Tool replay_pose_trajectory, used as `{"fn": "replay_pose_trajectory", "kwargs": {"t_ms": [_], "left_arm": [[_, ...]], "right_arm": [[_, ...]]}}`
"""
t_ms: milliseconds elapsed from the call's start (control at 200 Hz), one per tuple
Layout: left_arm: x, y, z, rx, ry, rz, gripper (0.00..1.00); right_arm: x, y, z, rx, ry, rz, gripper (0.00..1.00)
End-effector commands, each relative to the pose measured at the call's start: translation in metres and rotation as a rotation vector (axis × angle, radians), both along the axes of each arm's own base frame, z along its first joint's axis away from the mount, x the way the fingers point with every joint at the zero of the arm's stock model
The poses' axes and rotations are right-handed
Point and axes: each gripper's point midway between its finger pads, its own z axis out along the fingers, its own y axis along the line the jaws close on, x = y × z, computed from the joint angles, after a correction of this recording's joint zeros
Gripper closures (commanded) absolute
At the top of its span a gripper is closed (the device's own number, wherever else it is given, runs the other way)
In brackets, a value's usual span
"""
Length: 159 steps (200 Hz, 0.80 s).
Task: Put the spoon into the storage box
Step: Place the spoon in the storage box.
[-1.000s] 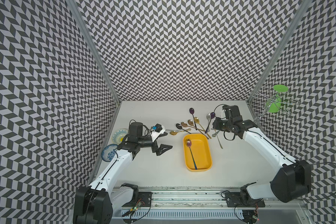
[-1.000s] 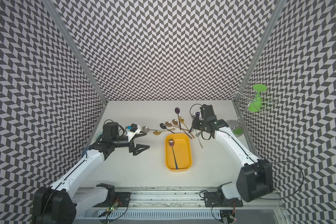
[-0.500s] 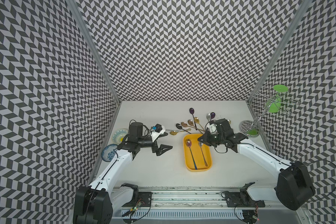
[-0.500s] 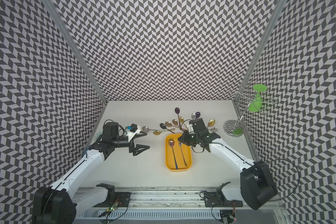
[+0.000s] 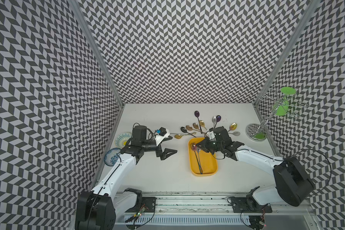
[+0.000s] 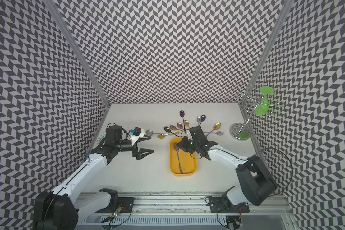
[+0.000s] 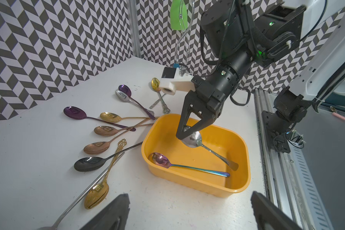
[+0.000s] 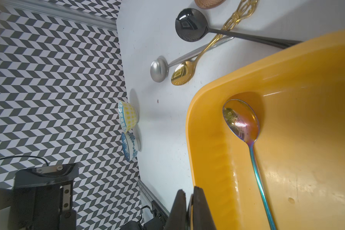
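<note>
Spoon [image 7: 194, 140] in right jaws, inside storage box [image 7: 197, 187]

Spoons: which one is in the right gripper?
The plain silver spoon, bowl pinched in the right gripper, handle angled into the storage box; the rainbow spoon lies free inside.

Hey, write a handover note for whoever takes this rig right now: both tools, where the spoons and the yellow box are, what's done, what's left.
Right tool: shut on the bowl of a silver spoon, held tilted over the storage box, handle end low inside it.
Left tool: open, empty, above the table beside the box.
Done: one rainbow spoon lies in the box.
Left: release the silver spoon, then probably fetch the loose spoons fanned on the table past the box's far end.
</note>
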Motion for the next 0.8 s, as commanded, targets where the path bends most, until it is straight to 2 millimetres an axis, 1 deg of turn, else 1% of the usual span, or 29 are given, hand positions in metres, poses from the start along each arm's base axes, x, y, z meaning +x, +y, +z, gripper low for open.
{"fn": "replay_pose_trajectory", "kwargs": {"t_ms": [0, 110, 175, 290, 416, 461, 531, 596, 691, 791], "left_arm": [[-0.005, -0.003, 0.005, -0.015, -0.02, -0.025, 0.01], [-0.004, -0.002, 0.001, -0.007, -0.02, -0.02, 0.01], [-0.003, -0.002, 0.003, -0.006, -0.018, -0.018, 0.01], [-0.005, -0.003, 0.002, -0.014, -0.02, -0.026, 0.01], [-0.004, -0.003, 0.003, -0.007, -0.017, -0.021, 0.01], [-0.005, -0.003, 0.005, -0.014, -0.021, -0.025, 0.01], [-0.006, -0.003, 0.002, -0.013, -0.022, -0.026, 0.01], [-0.004, -0.002, 0.002, -0.004, -0.022, -0.017, 0.01], [-0.006, -0.003, 0.004, -0.011, -0.024, -0.024, 0.01], [-0.006, -0.002, 0.002, -0.01, -0.023, -0.023, 0.01]], "right_arm": [[0.015, 0.01, 0.004, 0.033, -0.045, -0.025, 1.0], [0.021, 0.012, -0.006, 0.007, -0.038, -0.022, 0.99], [0.025, 0.012, -0.012, -0.013, -0.032, -0.026, 0.97], [0.031, 0.014, -0.017, -0.017, -0.039, -0.041, 0.94], [0.035, 0.016, -0.025, -0.037, -0.024, -0.042, 0.86], [0.036, 0.017, -0.024, -0.028, -0.03, -0.049, 0.83], [0.038, 0.017, -0.026, -0.036, -0.03, -0.051, 0.78], [0.04, 0.019, -0.023, -0.045, -0.031, -0.044, 0.73], [0.042, 0.015, -0.014, -0.055, -0.065, -0.064, 0.7], [0.042, 0.014, -0.008, -0.069, -0.08, -0.056, 0.68]]}}
